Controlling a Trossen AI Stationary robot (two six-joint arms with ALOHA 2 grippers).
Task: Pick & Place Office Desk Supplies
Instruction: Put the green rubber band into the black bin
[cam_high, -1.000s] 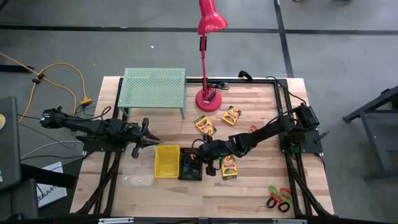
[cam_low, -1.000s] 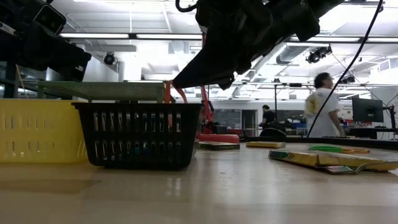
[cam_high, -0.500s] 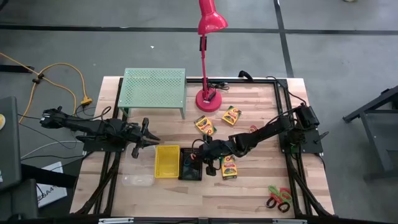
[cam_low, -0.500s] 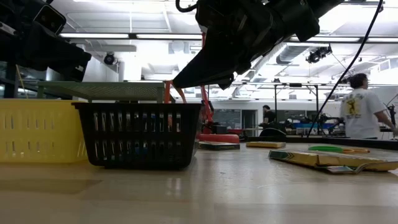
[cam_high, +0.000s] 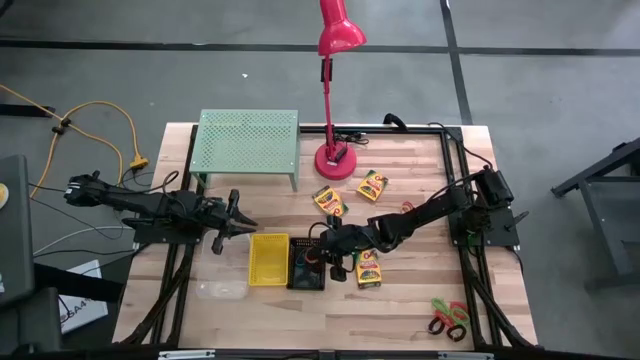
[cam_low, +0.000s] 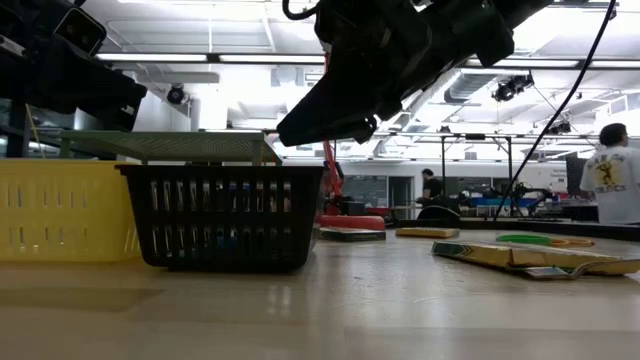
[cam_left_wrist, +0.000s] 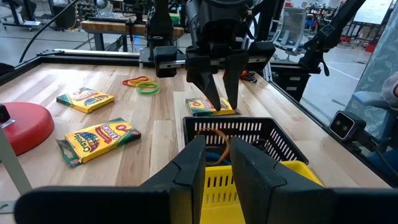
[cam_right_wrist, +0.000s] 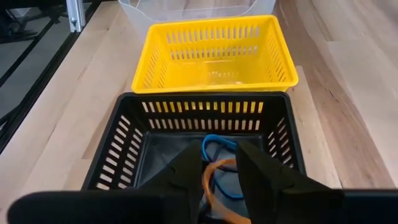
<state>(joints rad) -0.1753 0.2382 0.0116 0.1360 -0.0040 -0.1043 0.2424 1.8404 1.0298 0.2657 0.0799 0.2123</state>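
Note:
My right gripper (cam_high: 326, 251) hovers open just above the black mesh bin (cam_high: 305, 276); its fingertips (cam_left_wrist: 212, 99) stand over the bin's rim. An orange loop (cam_right_wrist: 214, 172) and a blue loop (cam_right_wrist: 218, 142) lie inside the bin. The yellow bin (cam_high: 267, 258) stands against its left side, and the clear bin (cam_high: 222, 290) sits farther left. Three crayon boxes (cam_high: 330, 201), (cam_high: 372, 185), (cam_high: 368, 268) lie flat on the table. More loops (cam_high: 408, 207) and the scissors (cam_high: 449, 318) lie to the right. My left gripper (cam_high: 242, 221) waits open, left of the yellow bin.
The light-green rack (cam_high: 247, 145) stands at the far left, the red lamp's base (cam_high: 335, 160) at the far middle. Black frame rails run along the table's sides. Bare wood lies along the near edge between the bins and the scissors. A person walks in the room behind.
In the low view, an orange strand that showed beside my right gripper's fingertips is gone from there now. Both arms have kept still. A person in the background has walked to the right.

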